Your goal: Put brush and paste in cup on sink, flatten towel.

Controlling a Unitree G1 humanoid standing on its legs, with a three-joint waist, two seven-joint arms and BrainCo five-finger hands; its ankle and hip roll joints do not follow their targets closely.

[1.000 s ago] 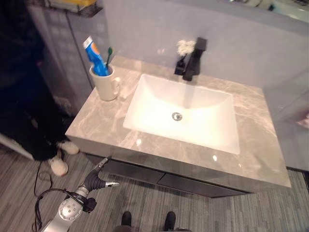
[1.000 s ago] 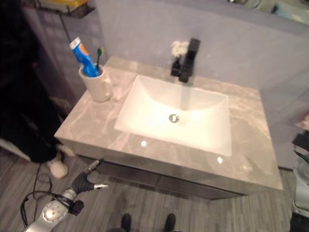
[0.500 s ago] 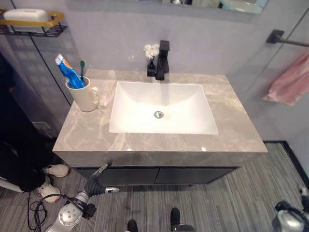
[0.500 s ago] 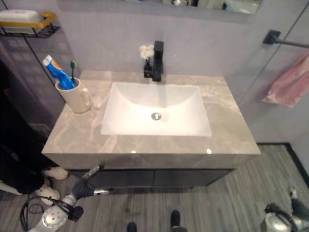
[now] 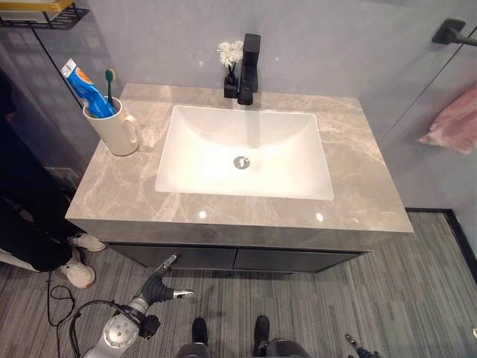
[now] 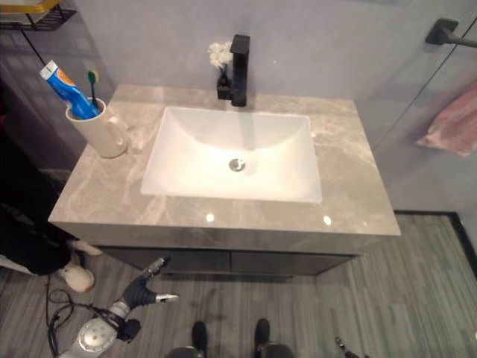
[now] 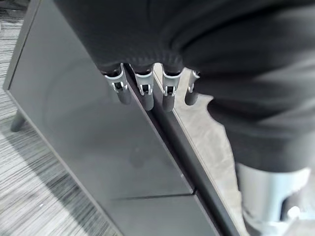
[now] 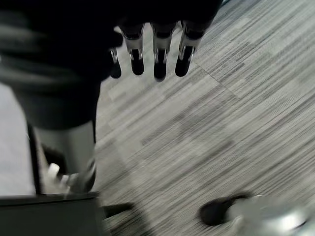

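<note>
A cream cup (image 5: 112,132) stands at the counter's left end, left of the basin. In it are a blue toothpaste tube (image 5: 82,88) and a green toothbrush (image 5: 109,79), both leaning upright. A pink towel (image 5: 453,123) hangs bunched from a black bar (image 5: 453,33) on the right wall. My left hand (image 5: 156,286) hangs low in front of the dark cabinet (image 7: 88,147), fingers (image 7: 145,89) straight, holding nothing. The right hand (image 8: 156,51) hangs over the striped floor, its fingers straight and empty.
The white basin (image 5: 242,153) is sunk into the grey marble counter (image 5: 358,194), with a black faucet (image 5: 250,67) and a small vase of white flowers (image 5: 230,58) behind it. A person's dark legs and white shoes (image 5: 78,272) are at the left.
The camera has swung, so the whole picture has shifted and the towel has come into sight. The left hand hangs by the cabinet as before.
</note>
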